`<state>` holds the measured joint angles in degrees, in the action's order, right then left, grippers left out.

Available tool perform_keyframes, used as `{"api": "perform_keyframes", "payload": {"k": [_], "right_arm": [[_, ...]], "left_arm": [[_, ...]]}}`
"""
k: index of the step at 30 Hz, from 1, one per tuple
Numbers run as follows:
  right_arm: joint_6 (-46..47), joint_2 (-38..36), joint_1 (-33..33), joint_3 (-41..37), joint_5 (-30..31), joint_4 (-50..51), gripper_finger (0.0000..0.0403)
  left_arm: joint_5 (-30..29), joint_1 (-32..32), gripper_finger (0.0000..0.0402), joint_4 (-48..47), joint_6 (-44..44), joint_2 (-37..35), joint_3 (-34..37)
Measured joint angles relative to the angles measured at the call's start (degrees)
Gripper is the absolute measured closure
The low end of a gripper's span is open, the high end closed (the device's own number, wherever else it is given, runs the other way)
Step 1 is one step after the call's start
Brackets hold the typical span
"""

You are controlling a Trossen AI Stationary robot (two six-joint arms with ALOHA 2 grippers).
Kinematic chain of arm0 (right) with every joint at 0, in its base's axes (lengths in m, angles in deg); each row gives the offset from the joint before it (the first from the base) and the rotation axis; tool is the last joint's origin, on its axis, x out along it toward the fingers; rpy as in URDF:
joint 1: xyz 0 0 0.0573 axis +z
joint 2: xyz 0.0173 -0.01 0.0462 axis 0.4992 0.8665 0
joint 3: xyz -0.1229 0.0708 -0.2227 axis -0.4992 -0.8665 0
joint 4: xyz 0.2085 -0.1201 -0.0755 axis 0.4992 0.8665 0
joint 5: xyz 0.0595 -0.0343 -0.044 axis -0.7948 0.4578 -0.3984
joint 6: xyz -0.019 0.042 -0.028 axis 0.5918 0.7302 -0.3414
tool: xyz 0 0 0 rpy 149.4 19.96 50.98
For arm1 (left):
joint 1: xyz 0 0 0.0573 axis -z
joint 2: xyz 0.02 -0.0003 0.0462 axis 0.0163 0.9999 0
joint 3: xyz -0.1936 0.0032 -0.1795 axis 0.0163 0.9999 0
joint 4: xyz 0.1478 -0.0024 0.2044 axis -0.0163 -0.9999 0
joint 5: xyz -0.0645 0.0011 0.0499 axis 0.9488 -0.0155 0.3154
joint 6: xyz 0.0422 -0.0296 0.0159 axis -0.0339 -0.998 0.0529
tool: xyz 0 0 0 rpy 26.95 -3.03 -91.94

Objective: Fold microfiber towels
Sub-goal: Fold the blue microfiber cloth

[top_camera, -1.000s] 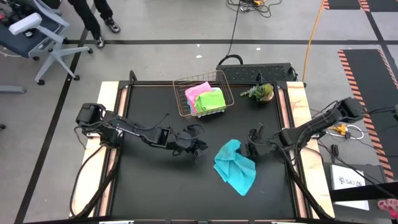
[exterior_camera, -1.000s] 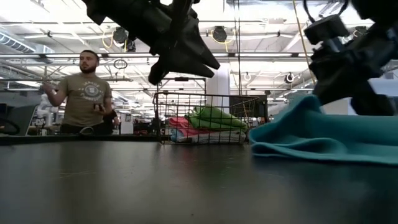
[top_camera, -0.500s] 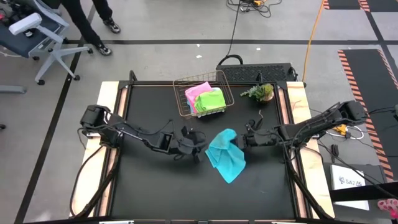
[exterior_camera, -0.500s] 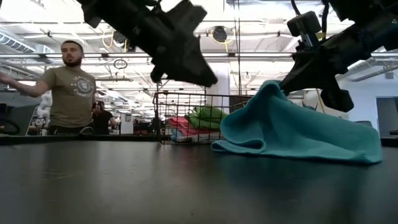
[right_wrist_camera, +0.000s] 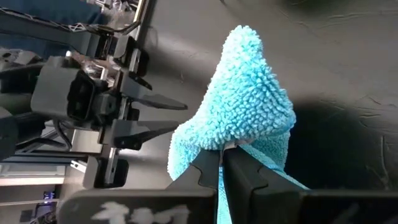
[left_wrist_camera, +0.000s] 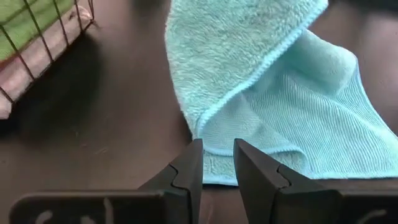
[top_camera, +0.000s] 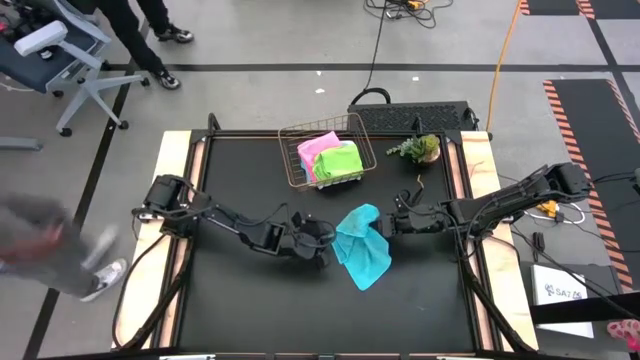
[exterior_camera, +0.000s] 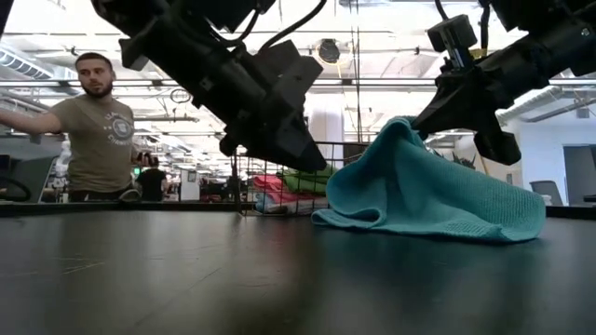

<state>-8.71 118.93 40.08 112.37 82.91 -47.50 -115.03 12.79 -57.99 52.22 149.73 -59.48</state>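
Right gripper (right_wrist_camera: 221,163) pinches cyan towel (top_camera: 362,247) — left gripper (left_wrist_camera: 216,163) slightly parted, empty.

I can read almost nothing here, a white paper sheet (top_camera: 560,292) beside the table's right edge carries dark print too small for me, the person's shirt (exterior_camera: 101,140) bears a round emblem, not legible
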Motion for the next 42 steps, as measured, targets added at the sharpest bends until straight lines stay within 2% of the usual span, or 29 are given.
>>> {"api": "perform_keyframes", "payload": {"k": [7,17,22,31,42], "right_arm": [[-0.33,0.0,0.04,0.0,-0.02,0.07,0.0403],[-1.46,0.0,0.07,0.0,-0.04,0.04,0.0403],[-1.49,0.0,0.07,0.0,-0.04,-0.02,0.0403],[-1.49,-0.02,0.07,0.02,-0.05,-1.01,0.0403],[-1.45,-0.02,0.07,0.02,-0.06,-1.33,0.0403]], "left_arm": [[5.51,-3.12,0.0312,1.14,-0.68,-0.02,0.0],[11.46,-4.23,0.0312,6.13,19.41,0.05,0.0],[11.19,-4.35,0.0312,6.56,21.71,1.87,-0.06],[4.4,-4.4,0.0311,5.32,23.58,3.61,-0.02],[4.15,-7.24,0.0311,6.63,23.53,3.63,-0.02]]}}
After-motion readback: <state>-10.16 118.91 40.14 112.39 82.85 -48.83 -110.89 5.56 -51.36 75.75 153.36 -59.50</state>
